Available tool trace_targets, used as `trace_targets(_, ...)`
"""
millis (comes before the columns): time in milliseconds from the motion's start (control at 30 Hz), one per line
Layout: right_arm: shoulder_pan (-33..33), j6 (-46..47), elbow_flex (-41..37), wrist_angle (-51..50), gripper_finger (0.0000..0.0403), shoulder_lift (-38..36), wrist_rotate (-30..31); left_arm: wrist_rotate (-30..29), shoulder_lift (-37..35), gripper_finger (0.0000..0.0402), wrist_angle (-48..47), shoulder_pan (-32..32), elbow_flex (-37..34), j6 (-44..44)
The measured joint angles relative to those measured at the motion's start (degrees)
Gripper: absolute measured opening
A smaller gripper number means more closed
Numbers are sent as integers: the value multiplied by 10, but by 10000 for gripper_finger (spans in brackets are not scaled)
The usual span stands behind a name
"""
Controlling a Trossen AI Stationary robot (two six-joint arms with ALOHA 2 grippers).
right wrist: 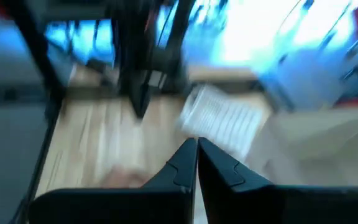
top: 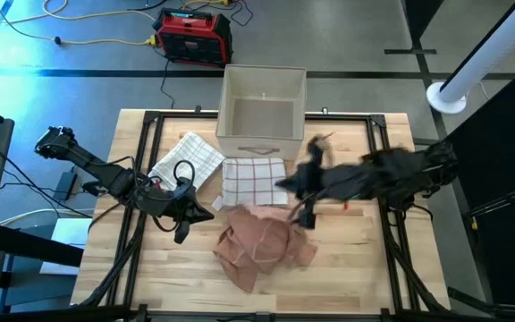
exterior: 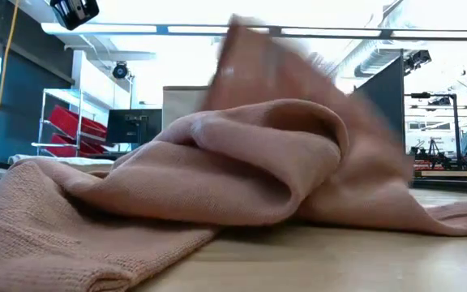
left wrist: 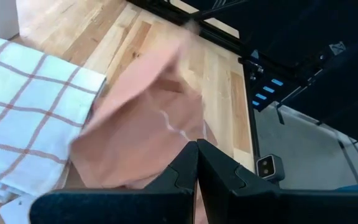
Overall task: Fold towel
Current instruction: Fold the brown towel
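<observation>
- Left gripper (top: 183, 234): positioned above the wooden table (top: 356, 277), just beside the left edge of the pink towel (top: 259, 246). In the left wrist view its fingers (left wrist: 182, 171) are pressed together with nothing between them, and the pink cloth lies directly ahead of the tips.
- Right gripper (top: 306, 217): positioned at the upper right corner of the pink towel, close above the cloth. In the right wrist view its fingers (right wrist: 211, 163) meet tip to tip and hold nothing (that view is heavily smeared).
- Pink towel: lies partly crumpled on the table, with one part up in the air and moving, between the two grippers and slightly nearer the front edge than either. In the low view it fills most of the foreground as rumpled folds resting on the wood.
- Red-checked towel (top: 253, 182): lies folded flat on the table just beyond the pink towel, touching its far edge, between the two grippers.
- Striped white towel (top: 189, 161): lies beyond the left gripper, beside the red-checked towel.
- Beige bin (top: 262, 109): stands at the far edge of the table, beyond both folded towels.
</observation>
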Motion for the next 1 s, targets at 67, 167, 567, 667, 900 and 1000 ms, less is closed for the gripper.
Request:
trace_targets(67, -1, -20, 47, 0, 0, 0, 26, -1, 0, 0, -4, 0, 0, 0)
trace_targets(167, -3, -19, 90, -9, 0, -1, 40, -3, 0, 0, -8, 0, 0, -2)
trace_targets(567, 12, 252, -41, -289, 0, 1, -134, 21, 27, 0, 16, 23, 0, 17)
trace_targets(667, 26, 253, -121, -231, 0, 1, -156, 68, 61, 0, 16, 48, 0, 32)
trace_targets(900, 10, 211, -336, 27, 24, 2, -185, 142, 100, 0, 13, 68, 0, 41)
trace_targets(1000, -6, 162, -422, 175, 62, 2, -162, 155, 99, 0, -4, 64, 0, 44)
